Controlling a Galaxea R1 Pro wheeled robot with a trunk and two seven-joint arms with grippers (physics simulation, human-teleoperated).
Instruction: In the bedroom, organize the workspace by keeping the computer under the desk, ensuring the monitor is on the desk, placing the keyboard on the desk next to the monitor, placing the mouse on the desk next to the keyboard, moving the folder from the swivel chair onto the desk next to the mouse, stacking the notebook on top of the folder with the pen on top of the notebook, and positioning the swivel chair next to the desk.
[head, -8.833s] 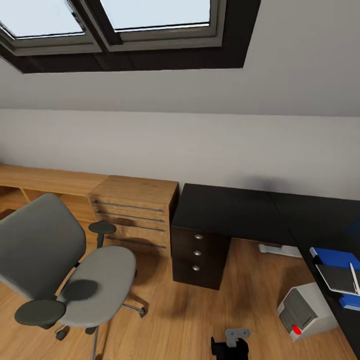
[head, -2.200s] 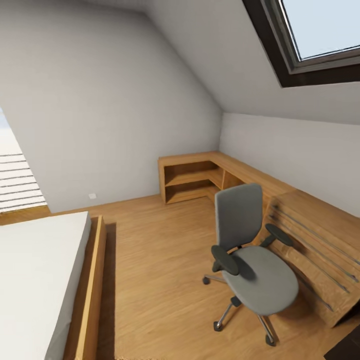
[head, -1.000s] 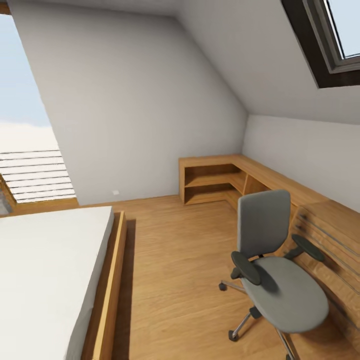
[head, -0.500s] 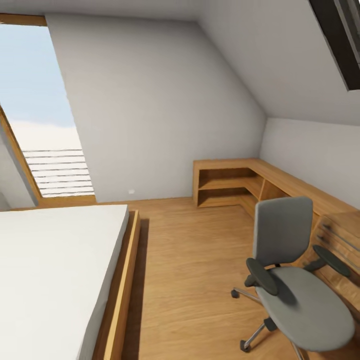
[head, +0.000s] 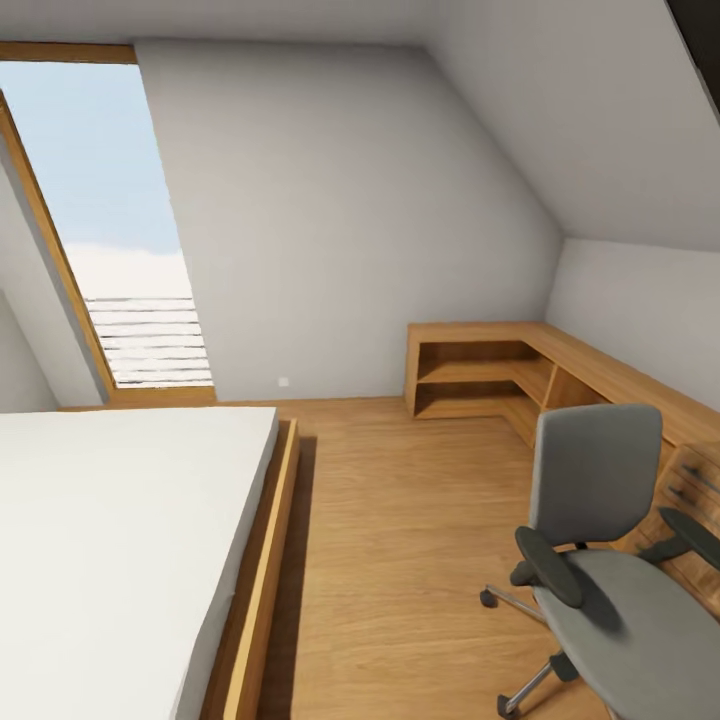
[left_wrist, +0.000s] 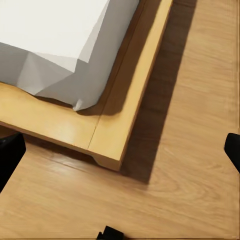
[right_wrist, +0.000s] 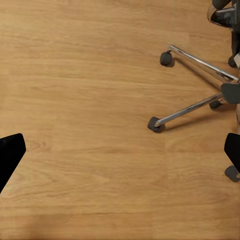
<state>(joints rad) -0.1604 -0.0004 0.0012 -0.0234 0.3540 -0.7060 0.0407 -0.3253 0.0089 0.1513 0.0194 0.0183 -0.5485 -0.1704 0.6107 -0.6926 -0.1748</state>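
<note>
The swivel chair (head: 610, 560) stands upright on the wooden floor at the right of the head view, partly cut off by the picture's edge. Its tall grey back faces the low wooden shelving along the wall, its grey seat is bare, and black armrests flank the seat. In the right wrist view, its chrome legs (right_wrist: 195, 85) spread out, ending in black castors resting on the floor.

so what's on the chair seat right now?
Nothing visible on the chair: the grey seat looks bare in the head view. Its right edge is cut off by the frame, so that part can't be checked.
</note>
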